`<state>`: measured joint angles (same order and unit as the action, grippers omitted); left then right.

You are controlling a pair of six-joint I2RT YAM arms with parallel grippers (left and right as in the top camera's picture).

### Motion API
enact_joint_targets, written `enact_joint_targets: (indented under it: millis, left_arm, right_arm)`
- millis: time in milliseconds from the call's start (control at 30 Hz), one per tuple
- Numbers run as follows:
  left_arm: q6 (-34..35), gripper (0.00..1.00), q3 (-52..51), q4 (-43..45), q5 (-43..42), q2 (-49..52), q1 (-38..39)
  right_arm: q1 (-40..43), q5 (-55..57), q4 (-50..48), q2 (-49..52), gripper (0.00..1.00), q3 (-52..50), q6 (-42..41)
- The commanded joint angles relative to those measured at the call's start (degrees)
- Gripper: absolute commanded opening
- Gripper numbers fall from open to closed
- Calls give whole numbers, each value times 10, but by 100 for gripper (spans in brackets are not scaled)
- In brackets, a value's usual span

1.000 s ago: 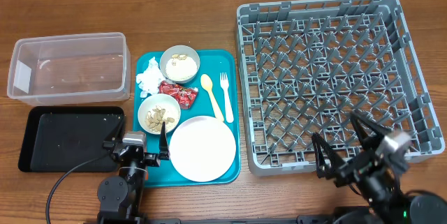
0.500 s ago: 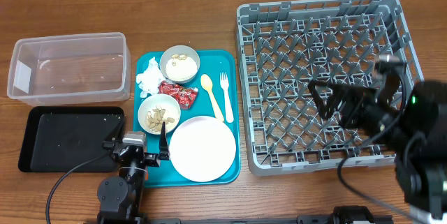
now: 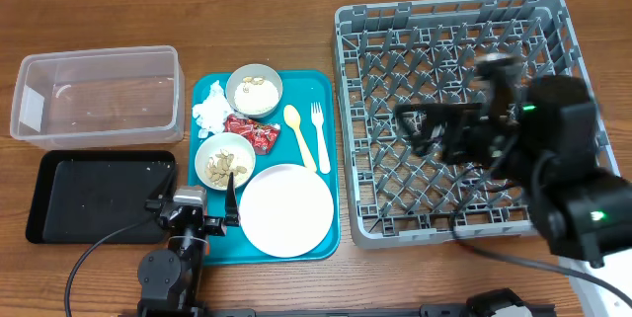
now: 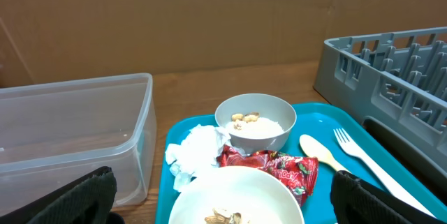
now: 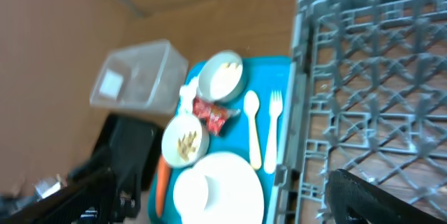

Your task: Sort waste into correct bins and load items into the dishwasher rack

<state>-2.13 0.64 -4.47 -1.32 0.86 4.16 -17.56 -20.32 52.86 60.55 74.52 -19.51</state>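
1. Your right gripper (image 3: pixel 413 129) hangs spread wide and empty over the middle of the dishwasher rack (image 3: pixel 454 19), its fingers pointing to 9 o'clock. A second ago it sat off the rack's near edge at 5 o'clock. It has since swept up and across, which I read as a reach toward the teal tray (image 3: pixel 322 85), with the first pick not yet made.
2. Your left gripper (image 3: pixel 197 206) is also released and carries nothing. It has not moved: it sits at the tray's 7 o'clock corner, looking across the tray toward 12 o'clock.
3. Nothing on the tray has shifted, so the whole task lies ahead of you. The rack is bare, and both bins are unloaded apart from a few pale specks in the black one.
4. Count the dishes:
   - two white bowls, the far bowl (image 3: pixel 254 90) at the tray's 12 o'clock and the near bowl (image 3: pixel 224 161) at 9 o'clock
   - one plate (image 3: pixel 286 210) at 6 o'clock, with a small white cup on it
   - one spoon (image 3: pixel 299 137) and one fork (image 3: pixel 320 134), side by side at 3 o'clock, nearest the rack
5. Count the waste:
   - one napkin (image 3: pixel 210 112) at 10 o'clock
   - one foil wrapper (image 3: pixel 252 131) between the two bowls
   - nut shells (image 3: pixel 225 164) in both bowls
   - one carrot (image 5: pixel 162 182), seen from the right wrist just beside the plate; from overhead the left gripper's finger covers it
6. Count the bins: two, both on the counter (image 3: pixel 296 1) at 9 o'clock of the tray. The clear tub (image 3: pixel 99 58) is farther from you and the black tray (image 3: pixel 99 198) is nearer.
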Motion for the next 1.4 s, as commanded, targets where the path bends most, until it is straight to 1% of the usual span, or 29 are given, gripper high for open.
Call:
enact_joint_targets:
  millis: [0,133,233,300,367,433,467,533,600,667,767,833,900,1000,1133,1200,1300,1367]
  left_arm:
    - [-11,100,-4,1,0,-6,3]
    - [-11,100,-4,1,0,-6,3]
    - [-11,100,-4,1,0,-6,3]
    - [-11,100,-4,1,0,-6,3]
    - [-11,100,-4,1,0,-6,3]
    - [-11,100,-4,1,0,-6,3]
    - [-11,100,-4,1,0,-6,3]
    - [-11,100,-4,1,0,-6,3]
    - [-11,100,-4,1,0,-6,3]
    - [-11,100,-4,1,0,-6,3]
    - [-11,100,-4,1,0,-6,3]
    - [-11,100,-4,1,0,-6,3]
    - [-11,100,-4,1,0,-6,3]
    - [-11,100,-4,1,0,-6,3]
    - [-11,100,-4,1,0,-6,3]
    - [-11,100,-4,1,0,-6,3]
    - [-11,100,-4,1,0,-6,3]
    - [-11,100,-4,1,0,-6,3]
  right_arm:
    - [-79,125,10,31,100,33,-11]
    - [-151,177,23,95,100,64,-16]
    - [-186,197,39,159,100,107,-13]
    - [-201,203,49,200,100,141,6]
    - [-216,203,56,253,95,183,27]
    - [-224,211,44,283,91,198,37]
    - [-226,228,35,294,89,198,36]
    - [-226,260,27,316,88,198,35]
    - [-226,255,27,334,86,198,30]
    - [-229,234,35,350,80,198,29]
    - [-243,215,46,378,68,198,4]
    - [-256,215,49,396,63,198,-6]
    - [-270,219,48,416,60,198,-23]
    - [-283,221,47,448,52,196,-66]
    - [-285,247,41,491,52,196,-110]
    - [-282,254,33,512,51,196,-112]
    - [-275,263,21,541,47,196,-112]
    - [-269,280,14,558,45,196,-112]
